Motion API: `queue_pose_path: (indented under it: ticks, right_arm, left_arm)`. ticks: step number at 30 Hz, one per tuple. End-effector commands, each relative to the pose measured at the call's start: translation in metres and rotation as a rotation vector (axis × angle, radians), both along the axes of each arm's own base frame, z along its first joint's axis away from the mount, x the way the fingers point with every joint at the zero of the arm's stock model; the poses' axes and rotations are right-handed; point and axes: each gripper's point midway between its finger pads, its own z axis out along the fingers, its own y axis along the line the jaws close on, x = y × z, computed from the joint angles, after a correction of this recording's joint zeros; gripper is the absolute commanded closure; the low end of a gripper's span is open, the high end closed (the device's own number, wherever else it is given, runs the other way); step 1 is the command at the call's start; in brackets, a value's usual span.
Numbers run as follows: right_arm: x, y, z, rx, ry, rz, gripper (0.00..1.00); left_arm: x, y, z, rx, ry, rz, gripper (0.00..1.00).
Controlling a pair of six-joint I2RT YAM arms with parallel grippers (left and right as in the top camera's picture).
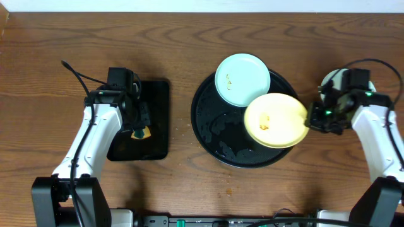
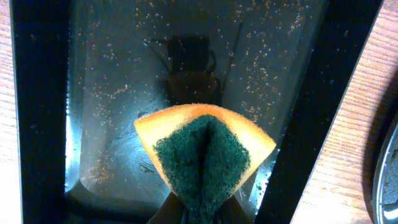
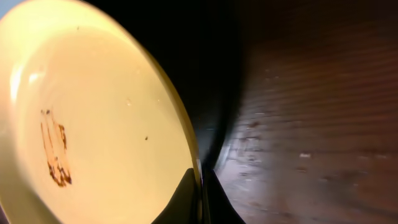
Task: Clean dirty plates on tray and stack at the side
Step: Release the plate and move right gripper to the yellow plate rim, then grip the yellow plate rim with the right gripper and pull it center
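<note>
1. Left gripper pinching sponge, over rectangular tray, left of frame.
2. Right gripper clamped on yellow plate rim, over round tray, right side.
3. Blue plate at round tray's upper edge, partly below yellow plate.

White arms — black joints, cables

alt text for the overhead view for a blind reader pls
The right tool grips the rim of a pale yellow plate over the round black tray, next to a pale blue plate lying across the tray's far rim. The left tool holds a green-and-orange sponge over a rectangular black tray.
</note>
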Motion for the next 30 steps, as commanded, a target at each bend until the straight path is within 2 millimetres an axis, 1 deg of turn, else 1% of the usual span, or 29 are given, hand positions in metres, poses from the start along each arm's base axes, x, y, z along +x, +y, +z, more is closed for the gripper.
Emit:
queue_pose_path:
  ticks: [1,7,10,11,13,17,18,19,20,21,24,27,30]
  right_arm:
    - [-0.015,0.032,-0.012,0.053,0.062,-0.009,0.99]
    - [-0.024,0.059,-0.042,0.041,0.07,-0.017,0.99]
    - [-0.023,0.069,-0.052,0.033,0.035,0.016,0.99]
    - [-0.019,0.07,-0.057,0.001,0.006,0.017,0.99]
    - [-0.014,0.068,-0.061,-0.041,-0.03,0.018,0.99]
    - [-0.005,0.07,-0.062,-0.068,-0.08,0.032,0.98]
    - [-0.004,0.071,-0.061,-0.067,-0.087,0.036,0.93]
    - [-0.003,0.073,-0.061,-0.066,-0.092,0.041,0.85]
    - [-0.002,0.074,-0.061,-0.067,-0.099,0.052,0.8]
    - [-0.001,0.075,-0.06,-0.072,-0.113,0.085,0.78]
    - [0.001,0.078,-0.057,-0.089,-0.15,0.211,0.63]
    - [0.005,0.074,-0.049,-0.115,-0.17,0.301,0.56]
    - [0.014,0.069,-0.043,-0.131,-0.206,0.334,0.54]
  left_arm:
    - [-0.001,0.0,-0.002,-0.004,0.005,-0.012,0.92]
    - [-0.001,0.0,-0.002,-0.004,0.005,-0.012,0.92]
    - [-0.001,0.0,-0.002,-0.004,0.004,-0.012,0.92]
    - [-0.001,0.0,-0.002,-0.004,0.004,-0.012,0.92]
    - [-0.001,0.0,-0.002,-0.004,0.004,-0.012,0.92]
    - [-0.001,0.0,-0.002,-0.004,0.004,-0.012,0.92]
    - [-0.001,0.0,-0.002,-0.004,0.004,-0.012,0.92]
    - [-0.001,0.0,-0.002,-0.004,0.004,-0.012,0.92]
    - [-0.001,0.0,-0.002,-0.004,0.004,-0.012,0.92]
    - [-0.001,0.0,-0.002,-0.003,0.004,-0.012,0.92]
    - [-0.001,0.0,-0.002,-0.003,0.005,-0.012,0.92]
    - [-0.001,0.0,-0.002,-0.003,0.004,-0.012,0.92]
    - [-0.001,0.0,-0.002,-0.003,0.004,-0.012,0.92]
